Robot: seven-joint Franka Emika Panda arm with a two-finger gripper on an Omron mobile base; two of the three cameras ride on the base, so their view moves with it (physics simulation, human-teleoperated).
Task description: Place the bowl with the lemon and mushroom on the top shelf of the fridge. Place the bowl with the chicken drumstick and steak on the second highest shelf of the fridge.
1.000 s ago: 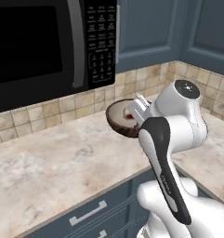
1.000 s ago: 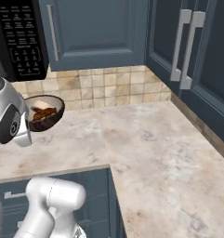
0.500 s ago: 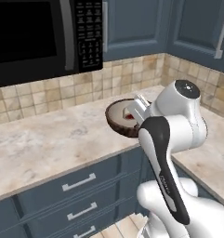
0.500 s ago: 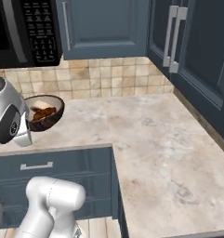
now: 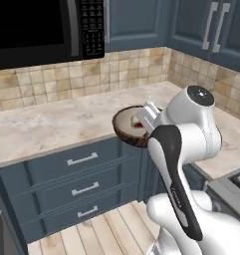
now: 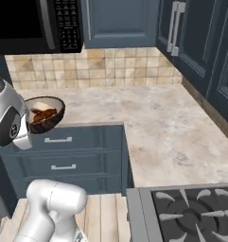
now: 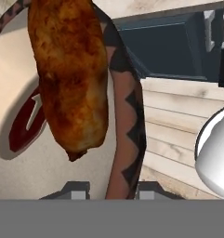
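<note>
Gripper (image 7: 108, 188) clamped on the rim of the dark brown bowl (image 5: 130, 130), mid-frame. Holds chicken drumstick (image 7: 69, 69), upper left, and red steak (image 7: 27, 123) beside it

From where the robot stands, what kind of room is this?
A home kitchen, rendered: a black microwave hangs above a marble-look counter, with blue drawers below and a stove at the corner.

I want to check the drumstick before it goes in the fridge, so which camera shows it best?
The hand view: the chicken drumstick is close up, browned, lying in the bowl over a red steak. The right base view gives brown bits in the bowl. The left base view shows the bowl, partly hidden by the gripper.
</note>
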